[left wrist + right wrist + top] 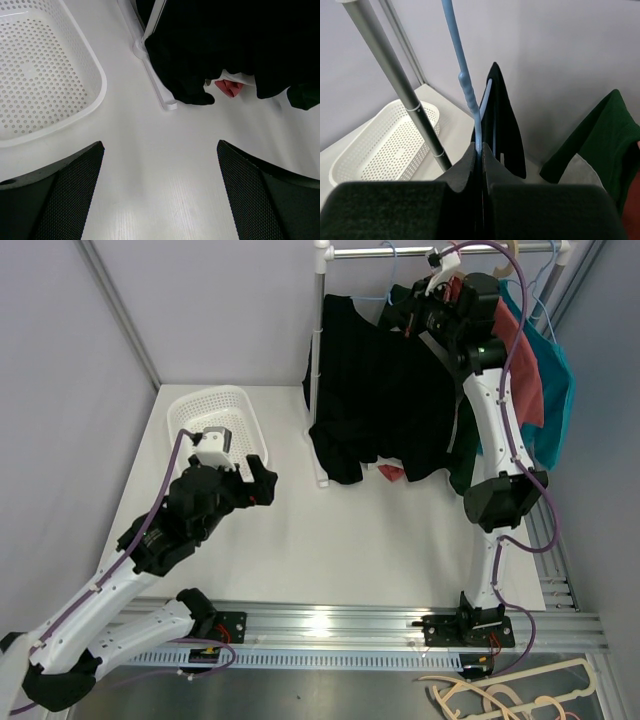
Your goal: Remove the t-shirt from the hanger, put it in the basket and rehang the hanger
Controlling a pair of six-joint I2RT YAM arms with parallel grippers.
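Observation:
A black t-shirt [385,405] hangs on a light blue hanger [385,285] from the rack rail [440,252] at the back. My right gripper [412,315] is up at the shirt's shoulder and shut on the blue hanger [466,85], with the black shirt [502,125] hanging just beyond the fingers. My left gripper [262,483] is open and empty above the table, left of the shirt's hem [200,55]; its fingers [65,185] frame bare tabletop.
A white perforated basket [215,425] sits at the back left, and shows in the left wrist view [45,75]. The rack's upright pole [318,360] and foot [155,90] stand beside the shirt. Dark green [600,140], red [520,350] and teal [555,390] garments hang to the right.

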